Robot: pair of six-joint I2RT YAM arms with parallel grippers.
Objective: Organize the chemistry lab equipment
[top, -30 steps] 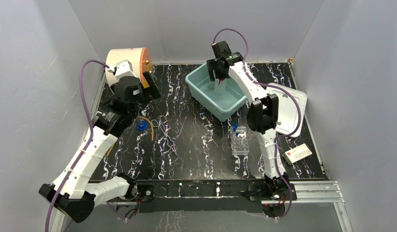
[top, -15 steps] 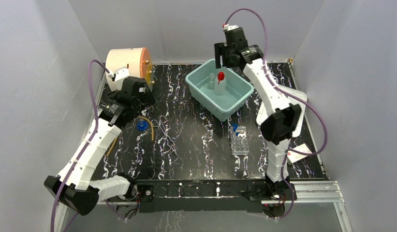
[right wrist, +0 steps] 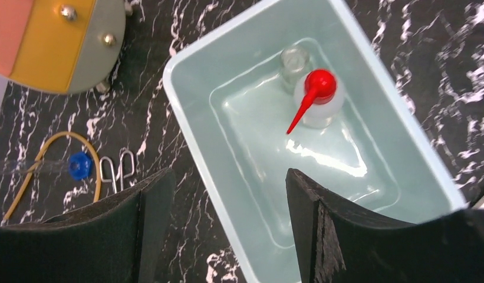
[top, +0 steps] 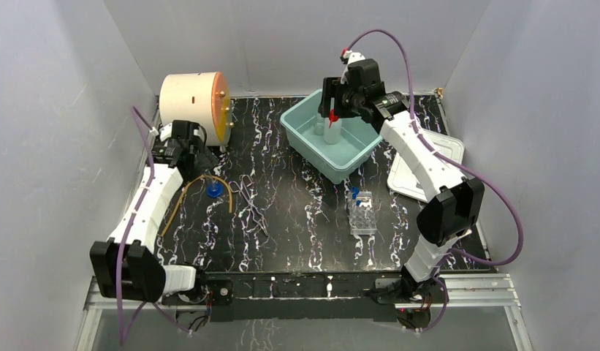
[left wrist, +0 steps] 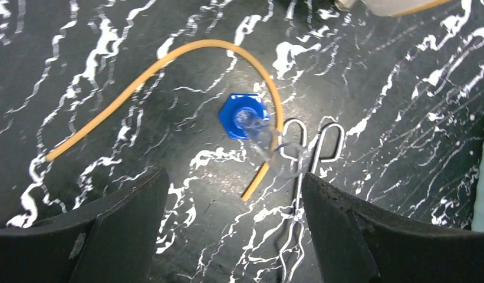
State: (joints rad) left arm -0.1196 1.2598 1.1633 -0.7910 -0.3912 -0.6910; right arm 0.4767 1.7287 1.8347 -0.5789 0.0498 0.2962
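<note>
Left jaws (left wrist: 233, 178) are spread, nothing gripped; clear cylinder with a blue base stands on the counter (left wrist: 404, 147) below the gap, yellowish tubing lying around it. Left arm is stretched along the left edge, wrist aimed down. Right jaws (right wrist: 227, 177) are spread and empty, held above the bin (right wrist: 198, 141); squeeze bottle (right wrist: 319, 100) and vial (right wrist: 294, 62) stand inside, side by side. Right arm is reached far forward.

- One white squeeze bottle (right wrist: 319, 100).
- One clear glass vial (right wrist: 294, 62).
- One teal bin (right wrist: 201, 135).
- One piece of yellowish tubing (left wrist: 210, 42).
- One clear cylinder with a blue base (left wrist: 236, 115).
- One clear tube rack (top: 362, 213).
- One cream drum (top: 188, 93).
- One white tray (top: 443, 146).
</note>
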